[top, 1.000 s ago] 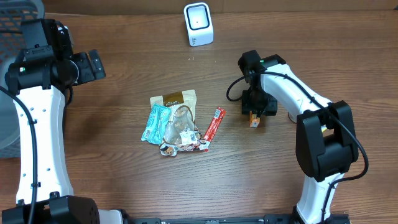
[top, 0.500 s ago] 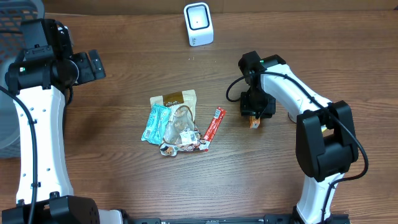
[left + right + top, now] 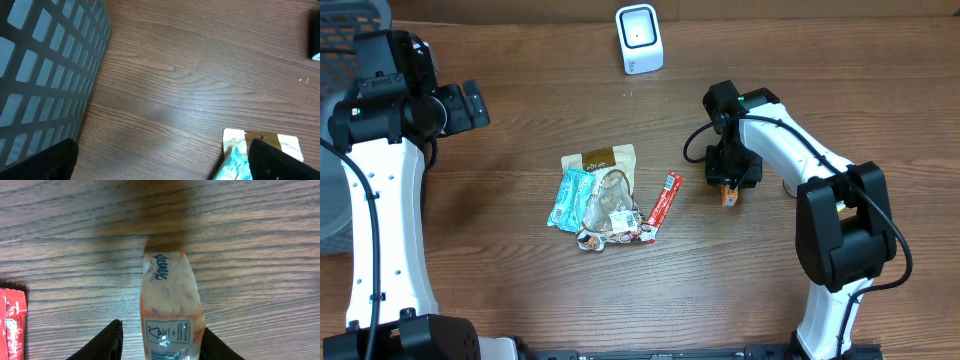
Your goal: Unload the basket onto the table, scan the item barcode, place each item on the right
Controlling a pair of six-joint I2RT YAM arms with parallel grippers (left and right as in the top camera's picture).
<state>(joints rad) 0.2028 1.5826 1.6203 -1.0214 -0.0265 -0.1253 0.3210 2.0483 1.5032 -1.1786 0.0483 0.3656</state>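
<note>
The right gripper (image 3: 161, 330) is seen part open, its fingers (image 3: 107, 342) set either side of the orange-edged packet (image 3: 167, 290). The packet is laid flat on the table (image 3: 260, 240). A gap is seen between the packet and one finger, while the other finger is right at the packet's edge. A red bar (image 3: 11, 325) is placed outside the fingers, apart from the packet. The left gripper (image 3: 162, 152) is held wide open, nothing between its fingers. A basket (image 3: 45, 65) is seen beyond one finger, a tan pouch (image 3: 235, 136) beside the other. The white scanner (image 3: 639, 38) is stood well apart from both grippers.
</note>
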